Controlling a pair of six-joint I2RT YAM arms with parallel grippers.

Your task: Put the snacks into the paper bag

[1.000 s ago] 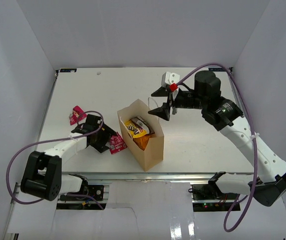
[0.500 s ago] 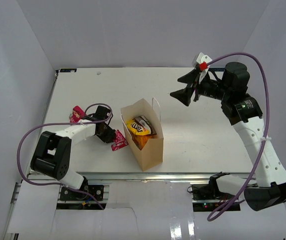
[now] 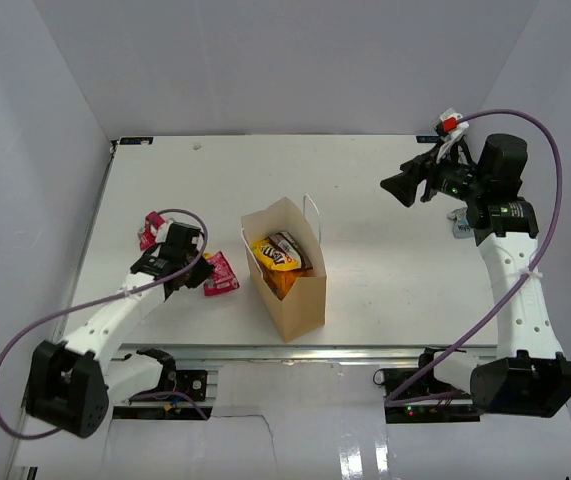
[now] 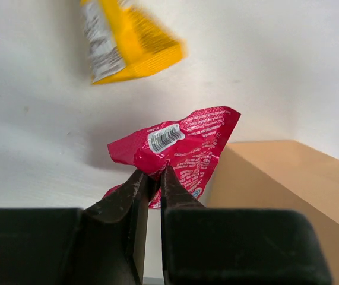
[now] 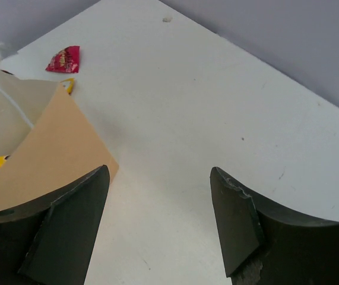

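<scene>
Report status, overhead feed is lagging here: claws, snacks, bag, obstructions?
Left claw shut on pink-red pack, beside paper bag. Right claw open, empty, raised off to the right. Bag upright, yellow M&M's pack inside. Nothing between pack and bag.

Bright even light, soft shadows, yellow packet (image 4: 127,41) slightly blurred

Snacks (image 3: 277,255) in paper bag (image 3: 303,300) — more packs (image 3: 219,273) leftward.
</scene>
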